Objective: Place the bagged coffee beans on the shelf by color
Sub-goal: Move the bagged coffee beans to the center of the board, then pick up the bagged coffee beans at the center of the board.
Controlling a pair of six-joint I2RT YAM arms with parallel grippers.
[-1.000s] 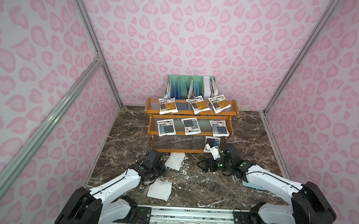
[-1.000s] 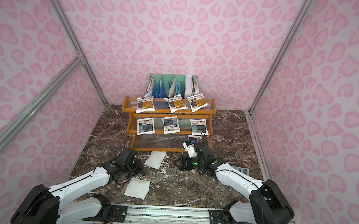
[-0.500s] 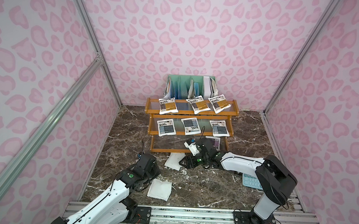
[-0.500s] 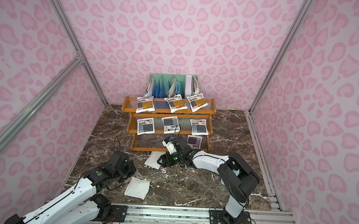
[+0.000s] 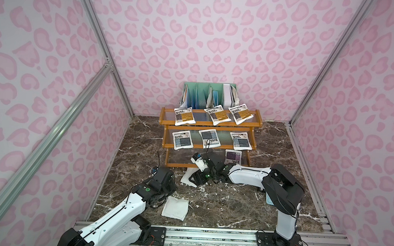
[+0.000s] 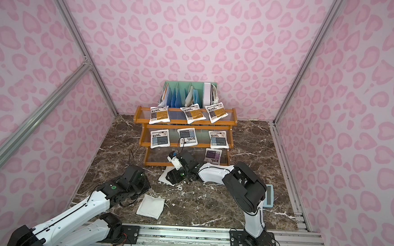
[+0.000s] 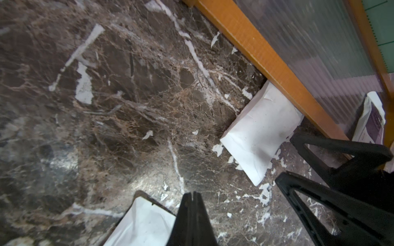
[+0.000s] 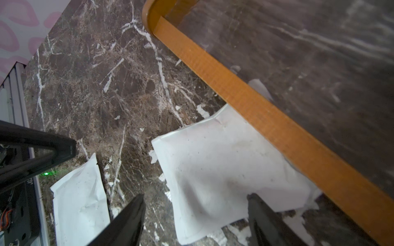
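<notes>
The shelf (image 5: 177, 165) stands at the back of the brown marble worktop (image 5: 272, 144), in front of a mint-green divider rack (image 5: 202, 93). Three orange-yellow pouches (image 5: 217, 115) lie on its top tier and three blue pouches (image 5: 209, 138) on the middle tier. One purple pouch (image 5: 232, 156) sits at the right end of the bottom tier. Each label pairs a dark block with a coloured one and carries lines of print too small to read.

The right gripper (image 8: 196, 198) hangs low at the shelf's foot. Its fingers (image 8: 132, 213) are spread wide, one on each side of the near end of a white-backed pouch (image 8: 223, 170). That pouch lies blank side up with its far edge slipped under the bottom front rail. I cannot tell whether the fingers touch it.

The left gripper (image 7: 193, 194) has its fingers pressed together on nothing, just above a second white-backed pouch (image 7: 145, 225) lying blank side up on the open worktop. Neither back bears any writing.
</notes>
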